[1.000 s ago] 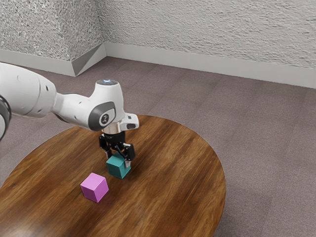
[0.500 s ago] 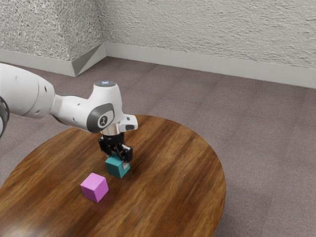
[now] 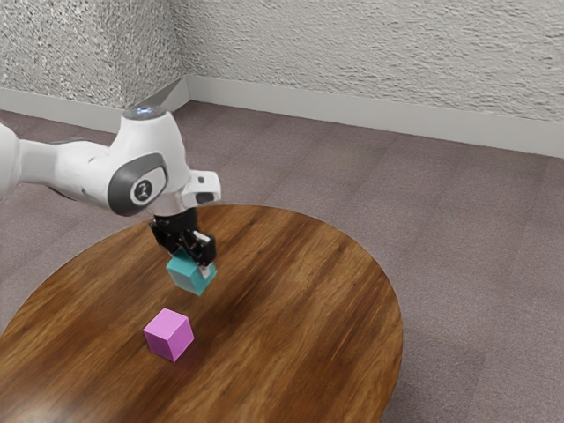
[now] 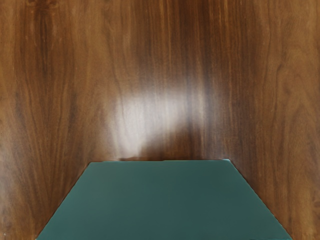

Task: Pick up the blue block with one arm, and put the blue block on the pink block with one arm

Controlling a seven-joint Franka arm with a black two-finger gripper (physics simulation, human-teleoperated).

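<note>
Gripper: the black gripper [image 3: 193, 258] points down over the table [image 3: 308, 300]; its two fingers pinch the blue block from two opposite sides.
Blue block: the blue block [image 3: 192, 278], more teal than blue in colour, sits between the fingers, a little tilted. It seems to hang just above the wood and not to rest on it.
Block against block: the blue block is near the pink block [image 3: 168, 334], farther from the camera and a little toward the exterior view's right. The two do not touch.
Pink block: it stands on the table by itself, one corner turned toward the camera, with nothing on its top.
Arm: the white arm [image 3: 88, 172] with grey joints comes in from the exterior view's left and bends down to the gripper.
Table: round, dark glossy wood with a clear grain.
Wrist view: the blue block [image 4: 160, 202] shows as a broad dark teal shape just under the hand. Past it lies the table [image 4: 60, 75], with a pale shine [image 4: 150, 120] close to the block's far edge.
Room: a grey-brown floor [image 3: 458, 203] and a rough pale wall [image 3: 397, 44] behind the table.
</note>
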